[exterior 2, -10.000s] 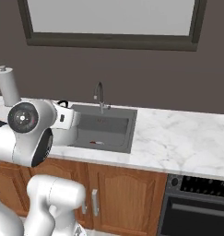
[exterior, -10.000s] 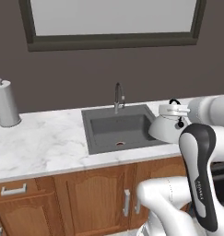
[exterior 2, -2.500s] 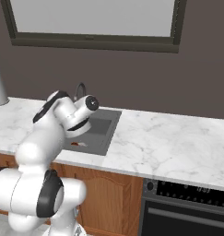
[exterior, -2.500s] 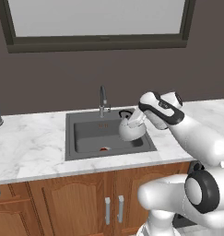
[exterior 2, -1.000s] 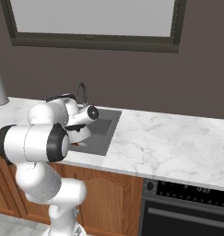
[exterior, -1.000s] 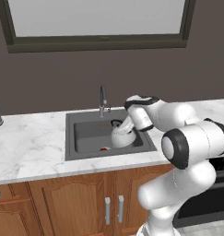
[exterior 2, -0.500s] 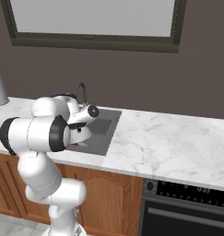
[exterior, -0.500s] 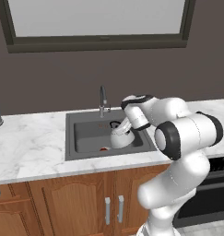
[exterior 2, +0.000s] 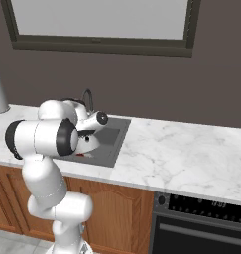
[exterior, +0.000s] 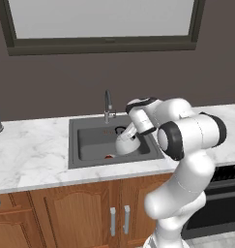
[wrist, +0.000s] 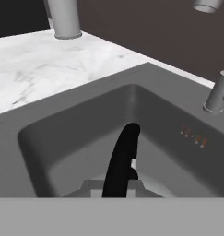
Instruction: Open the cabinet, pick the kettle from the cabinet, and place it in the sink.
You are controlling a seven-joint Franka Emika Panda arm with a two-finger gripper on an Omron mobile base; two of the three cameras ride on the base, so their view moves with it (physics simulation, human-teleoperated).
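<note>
My claw (exterior: 130, 131) is pinched on the black arched handle of the kettle (exterior: 126, 144), jaws nearly together. The kettle hangs directly below the claw, inside the sink (exterior: 85, 143), toward its right wall and just in front of the faucet (exterior: 108, 103). Whether its base touches the basin floor cannot be told. The handle arch runs along my line of sight, away from the claw. Judgement: the release requires the kettle seated on the floor first.

Dk brown wall (exterior: 56, 87), framed window (exterior: 102, 19), marble counter (exterior 2: 191, 154), wood cupboards (exterior: 66, 218).
</note>
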